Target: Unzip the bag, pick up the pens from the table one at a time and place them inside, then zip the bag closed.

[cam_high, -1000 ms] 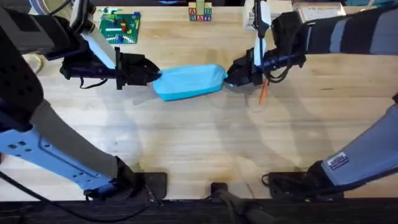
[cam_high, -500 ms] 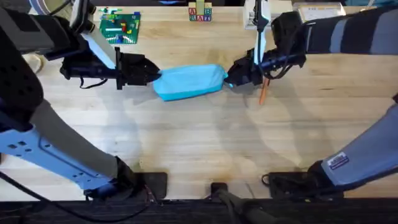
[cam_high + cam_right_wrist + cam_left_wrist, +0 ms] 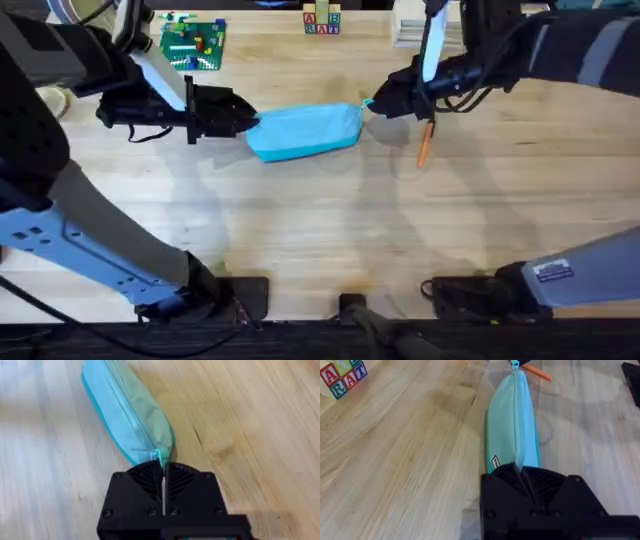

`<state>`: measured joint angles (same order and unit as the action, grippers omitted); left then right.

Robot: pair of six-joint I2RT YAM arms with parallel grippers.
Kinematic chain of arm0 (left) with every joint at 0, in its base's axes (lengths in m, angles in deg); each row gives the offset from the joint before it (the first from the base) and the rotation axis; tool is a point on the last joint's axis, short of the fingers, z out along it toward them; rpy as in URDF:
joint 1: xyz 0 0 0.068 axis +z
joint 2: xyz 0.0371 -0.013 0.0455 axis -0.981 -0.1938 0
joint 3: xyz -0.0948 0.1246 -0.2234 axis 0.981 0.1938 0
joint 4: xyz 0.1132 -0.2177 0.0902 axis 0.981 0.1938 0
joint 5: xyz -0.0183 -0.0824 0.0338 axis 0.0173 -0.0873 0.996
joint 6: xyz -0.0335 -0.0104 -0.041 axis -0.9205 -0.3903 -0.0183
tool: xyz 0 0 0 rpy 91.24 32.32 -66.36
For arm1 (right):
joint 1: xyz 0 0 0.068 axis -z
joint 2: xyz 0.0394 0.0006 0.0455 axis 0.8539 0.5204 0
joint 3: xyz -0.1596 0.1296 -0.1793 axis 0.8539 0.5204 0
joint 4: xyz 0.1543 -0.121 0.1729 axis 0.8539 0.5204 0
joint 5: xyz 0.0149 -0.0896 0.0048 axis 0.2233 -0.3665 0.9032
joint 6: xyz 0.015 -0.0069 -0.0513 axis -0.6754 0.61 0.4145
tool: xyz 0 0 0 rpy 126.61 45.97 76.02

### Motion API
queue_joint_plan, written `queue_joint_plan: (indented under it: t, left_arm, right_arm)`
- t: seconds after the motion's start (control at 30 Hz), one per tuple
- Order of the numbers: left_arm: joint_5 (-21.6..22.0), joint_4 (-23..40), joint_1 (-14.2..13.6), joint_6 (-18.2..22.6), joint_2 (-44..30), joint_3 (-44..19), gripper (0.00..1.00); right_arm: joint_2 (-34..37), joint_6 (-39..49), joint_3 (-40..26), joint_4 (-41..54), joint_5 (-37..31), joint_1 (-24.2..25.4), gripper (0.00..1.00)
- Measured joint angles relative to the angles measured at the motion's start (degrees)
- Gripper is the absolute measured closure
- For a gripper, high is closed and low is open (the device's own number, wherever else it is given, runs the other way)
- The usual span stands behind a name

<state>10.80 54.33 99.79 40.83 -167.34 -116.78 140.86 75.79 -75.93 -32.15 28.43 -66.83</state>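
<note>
Between the two grippers the bag (image 3: 303, 131) lies zipped on the table (image 3: 320, 220), left gripper (image 3: 243, 122) clamping one end, right gripper (image 3: 163, 476) pinching the pull tab (image 3: 160, 456), so I'd drag it straight along the zipper.

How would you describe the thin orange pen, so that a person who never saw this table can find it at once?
Start at the light wooden tabletop and find the light blue fabric pouch lying near its middle. Just past the pouch's end nearest the right gripper, a slim orange pen with a black end lies on the bare wood. It is much shorter and thinner than the pouch, and the only orange stick-shaped thing there.
</note>
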Motion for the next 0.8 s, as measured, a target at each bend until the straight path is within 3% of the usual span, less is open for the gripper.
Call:
queue_joint_plan:
  t: [0.33,0.8]
  left_arm:
    - [0.0,0.0,0.0,0.0,0.0,0.0,0.958]
    - [0.0,-0.2,0.0,0.0,0.0,0.0,0.958]
  right_arm:
    - [-3.1,-4.2,0.0,0.4,-0.6,-0.8,0.97]
    - [-4.5,-4.7,0.0,-0.3,-1.1,-7.5,0.97]
